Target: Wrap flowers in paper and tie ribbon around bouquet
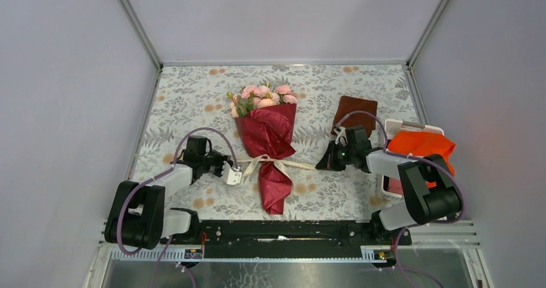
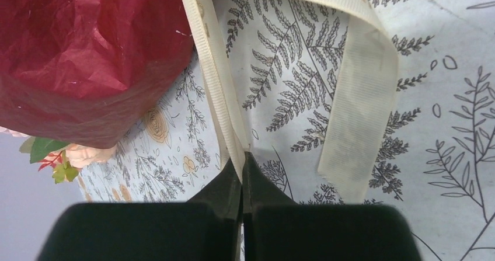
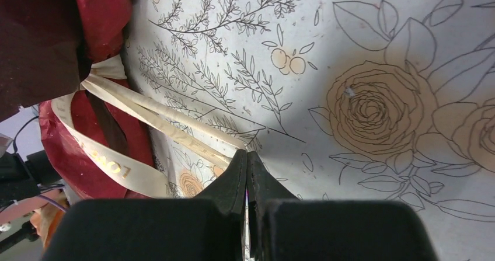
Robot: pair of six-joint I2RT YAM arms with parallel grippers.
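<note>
As both arms (image 1: 169,178) reach low and inward, the left gripper (image 1: 239,167) and right gripper (image 1: 319,165) each pinch the ribbon (image 1: 291,164).

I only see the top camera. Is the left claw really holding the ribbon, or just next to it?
Observer: In the left wrist view the left gripper is shut on the ribbon, a strand pinched between its tips.
Operator: And the other claw?
Observer: The right wrist view shows the right gripper shut on two ribbon strands coming from the bouquet.
Operator: Any writing on it?
Observer: Yes, gold letters on one loop, too cut off to read.
</note>
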